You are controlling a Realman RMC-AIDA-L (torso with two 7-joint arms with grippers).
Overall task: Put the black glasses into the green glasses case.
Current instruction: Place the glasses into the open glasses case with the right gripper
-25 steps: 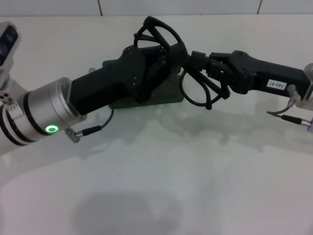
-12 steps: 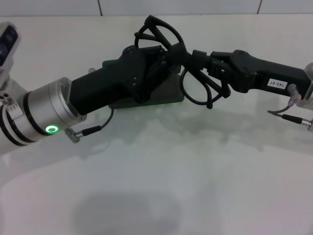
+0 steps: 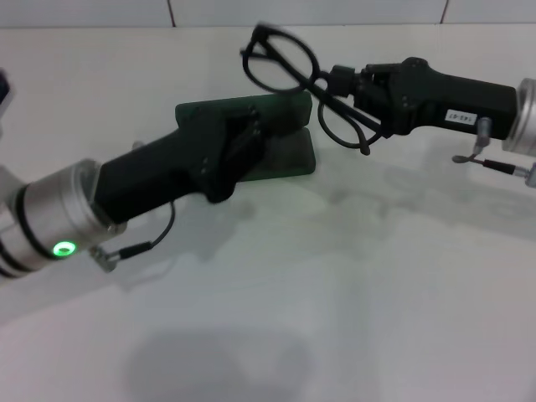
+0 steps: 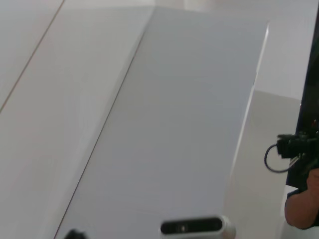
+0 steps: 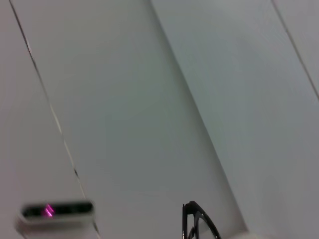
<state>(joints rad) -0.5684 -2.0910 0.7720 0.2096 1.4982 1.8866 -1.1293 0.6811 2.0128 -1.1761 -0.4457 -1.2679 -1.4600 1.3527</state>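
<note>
**Observer:** Above the far edge of the worktop, the right pincer is clenched on the black glasses, holding them in the air just right of the green glasses case. The frame points left, its temple arms folded across the lenses.

**Engineer:** And the left pincer?

**Observer:** It lies over the case, which rests on the worktop. Whether its fingers grip the case cannot be told; the arm's body hides them, and whether the lid is up is unclear.

**Engineer:** Then the right arm would do well to carry the frame leftward over the case's hollow, level it along the case's length, lower gently, and release only once the temples are inside. The left arm should steady the case without blocking the opening.

**Observer:** Any writing?

**Engineer:** A small white label sits on the right arm; its print is illegible.
</note>
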